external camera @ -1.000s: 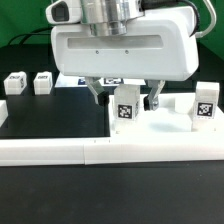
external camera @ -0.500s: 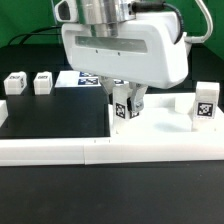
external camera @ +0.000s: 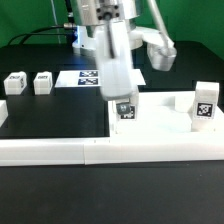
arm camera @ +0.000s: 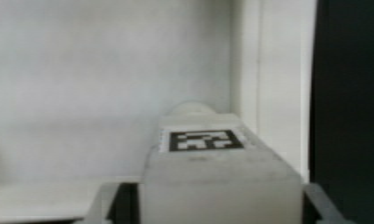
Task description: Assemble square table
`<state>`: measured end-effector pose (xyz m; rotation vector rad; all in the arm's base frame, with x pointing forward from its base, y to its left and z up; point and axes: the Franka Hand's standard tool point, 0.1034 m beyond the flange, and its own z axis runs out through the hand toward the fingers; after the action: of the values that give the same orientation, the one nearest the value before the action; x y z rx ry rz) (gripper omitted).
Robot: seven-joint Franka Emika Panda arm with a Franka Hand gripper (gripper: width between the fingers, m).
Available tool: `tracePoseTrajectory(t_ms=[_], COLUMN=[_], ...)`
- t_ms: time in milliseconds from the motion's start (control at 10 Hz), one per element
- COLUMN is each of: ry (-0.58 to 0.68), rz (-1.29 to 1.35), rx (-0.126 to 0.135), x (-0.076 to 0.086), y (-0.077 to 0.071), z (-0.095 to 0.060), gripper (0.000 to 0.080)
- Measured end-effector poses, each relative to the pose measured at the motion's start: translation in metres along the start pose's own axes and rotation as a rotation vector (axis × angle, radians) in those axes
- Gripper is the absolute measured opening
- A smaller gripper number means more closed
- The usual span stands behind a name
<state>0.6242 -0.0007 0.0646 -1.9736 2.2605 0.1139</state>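
On the exterior view's left we see a first loose leg post [external camera: 15,83] and a second loose leg post [external camera: 42,82] lying on the dark table, well apart from the work, probably parked there until their turn. Just beside them lies the marker board [external camera: 85,77]. Near the middle, the gripper [external camera: 123,100] hangs straight down with its jaws closed on the held leg post [external camera: 126,110]. This post stands upright at the near corner of the tabletop slab [external camera: 160,135], which lies against the border wall [external camera: 50,152]. We judge that this vertical hold suits seating the post in a corner hole. Further right, a far leg post [external camera: 205,105] stands upright on the slab.
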Motion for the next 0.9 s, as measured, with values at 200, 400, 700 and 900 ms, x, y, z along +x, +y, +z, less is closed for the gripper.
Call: tracePoseTrajectory(t_ms=[200, 400, 700, 900], ry=[0.003, 0.014, 0.023, 0.023], rz=[0.234, 0.306, 0.315, 0.314], rx=[0.017, 0.021, 0.018, 0.018], x=[-0.0010, -0.0009, -0.0001, -0.0004], y=[0.0001, 0.0008, 0.0019, 0.0020], z=[-0.0004, -0.0006, -0.0005, -0.0004], gripper=[0.0292, 0.0295, 0.0311, 0.0492])
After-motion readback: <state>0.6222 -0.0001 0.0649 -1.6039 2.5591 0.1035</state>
